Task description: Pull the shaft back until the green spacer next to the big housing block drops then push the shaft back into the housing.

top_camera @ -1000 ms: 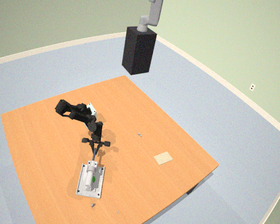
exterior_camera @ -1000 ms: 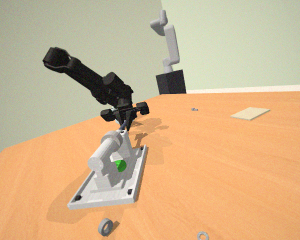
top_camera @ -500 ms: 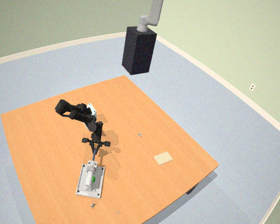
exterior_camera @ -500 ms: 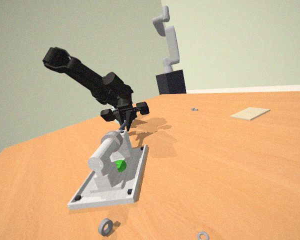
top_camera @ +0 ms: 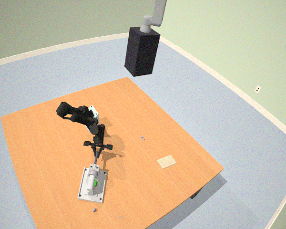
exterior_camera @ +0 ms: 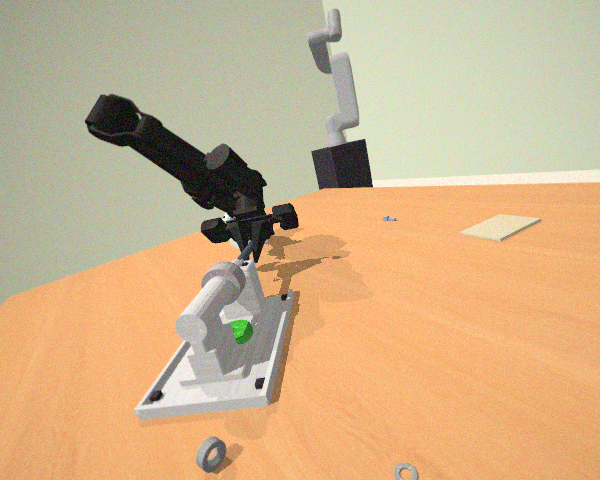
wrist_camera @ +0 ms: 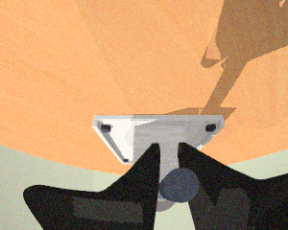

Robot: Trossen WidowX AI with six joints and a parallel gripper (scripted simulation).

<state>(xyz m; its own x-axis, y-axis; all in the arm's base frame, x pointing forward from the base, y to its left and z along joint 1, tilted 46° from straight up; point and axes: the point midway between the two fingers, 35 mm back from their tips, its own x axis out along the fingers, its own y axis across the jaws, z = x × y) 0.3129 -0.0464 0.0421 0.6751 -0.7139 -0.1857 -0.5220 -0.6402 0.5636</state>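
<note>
- End effector (top_camera: 97, 155) (exterior_camera: 251, 256) (wrist_camera: 167, 149): narrow, my two fingers closed on the blue-grey shaft (top_camera: 96, 159) (exterior_camera: 245, 252) (wrist_camera: 181, 185). The grip is on the part standing out from the fixture, on my arm's side.
- Shaft, long axis: it runs from my fingers to the collared end of the white housing barrel (top_camera: 90, 182) (exterior_camera: 206, 305) (wrist_camera: 163, 207). In the top view this line goes down the picture and leans slightly left; in the exterior view it comes toward the viewer, down and to the left.
- Housing: it lies ahead of my fingertips, on the side away from my arm's base. Inward is therefore forward along the shaft; outward is back toward my base.
- Green spacer (top_camera: 95, 182) (exterior_camera: 241, 331): beside and lower than the barrel, within the outline of the white base tray (top_camera: 81, 182) (exterior_camera: 202, 407) (wrist_camera: 158, 117) on the desk (top_camera: 138, 172) (exterior_camera: 445, 320) (wrist_camera: 62, 62). It appears off the shaft line; contact with the tray floor cannot be confirmed. No other spacer can be made out on the shaft.
- Assessment: the drop is probably achieved, leaving the return stroke. I judge that it calls for a straight forward push on the shaft's own axis; sideways drift could bind it at the collar. Release belongs after full seating.
</note>
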